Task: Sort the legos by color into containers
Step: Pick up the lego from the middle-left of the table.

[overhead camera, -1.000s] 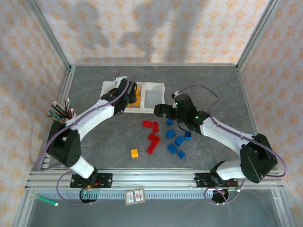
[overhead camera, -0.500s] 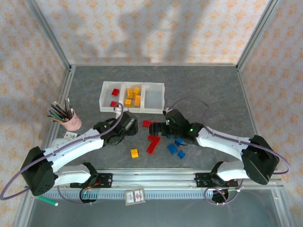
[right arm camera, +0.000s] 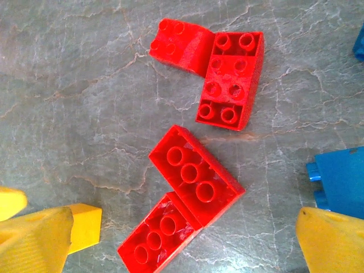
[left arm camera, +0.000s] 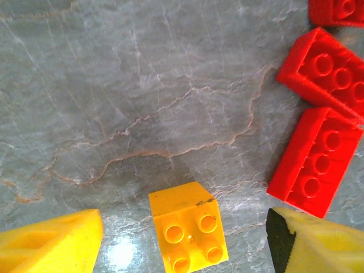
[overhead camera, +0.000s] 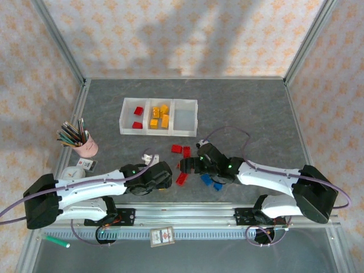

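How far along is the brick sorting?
The tray holds two red bricks in its left bin and yellow ones in the middle; the right bin looks bare. Nothing is gripped: the left end effector hangs open over a yellow brick, the right end effector over loose red bricks. Blue bricks lie unsorted.

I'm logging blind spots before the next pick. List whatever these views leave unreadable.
Left wrist view: red lego at the top right corner, cut by the frame edge; length unknown.
Right wrist view: blue lego, cut by the right edge; size unknown.
Right wrist view: yellow lego, half behind a finger of the right gripper.
Top view: blue legos, partly under the right arm; count unclear.
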